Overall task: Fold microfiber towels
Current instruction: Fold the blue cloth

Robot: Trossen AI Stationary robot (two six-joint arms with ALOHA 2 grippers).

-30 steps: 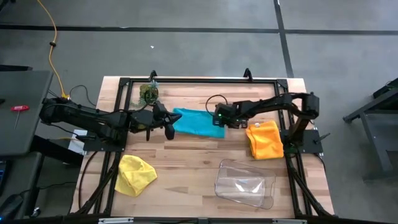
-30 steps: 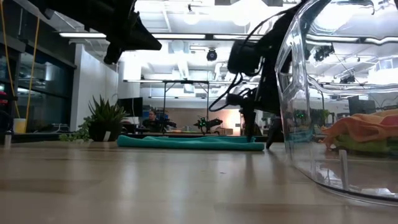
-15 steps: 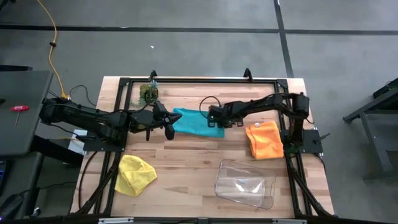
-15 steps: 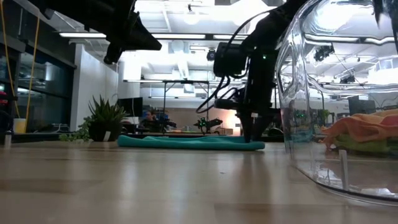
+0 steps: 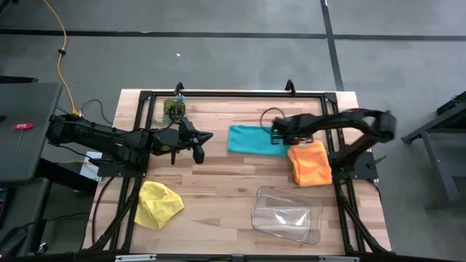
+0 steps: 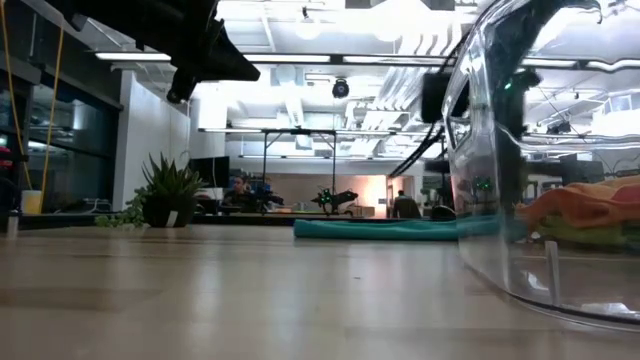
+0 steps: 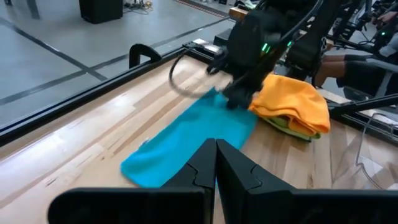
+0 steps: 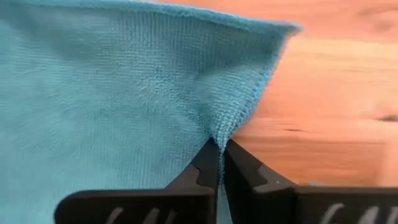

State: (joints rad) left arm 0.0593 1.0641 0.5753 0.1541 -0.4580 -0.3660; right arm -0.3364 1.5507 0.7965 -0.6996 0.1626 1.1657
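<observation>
Towels in sight: three plainly — one teal towel (image 5: 255,139), one orange towel (image 5: 309,162), one yellow towel (image 5: 158,203); a sliver of lime green under the orange in the left wrist view, possibly a fourth towel, too little showing to be sure.
Teal towel: flat on the table (image 5: 218,189), just past centre toward 1 o'clock in the high view; its edge toward 3 o'clock pinched.
Right gripper (image 5: 277,131): fingers closed tight on the teal towel's hem — cloth puckered at the fingertips (image 8: 211,152) in the right wrist view; sits at the towel's 3 o'clock end, just beside the orange towel.
Orange towel: folded, toward 3 o'clock from centre, close to the teal towel's pinched end.
Yellow towel: bunched loosely, toward 8 o'clock, well apart from the others.
Left gripper (image 5: 198,146): fingers together on nothing, at 9 o'clock of the teal towel, apart from it.
Trays: one clear plastic tray (image 5: 287,215), at 5 o'clock, near the orange towel.
Plant clumps: one small leafy clump (image 5: 173,108), at 11 o'clock by the table's far edge.
</observation>
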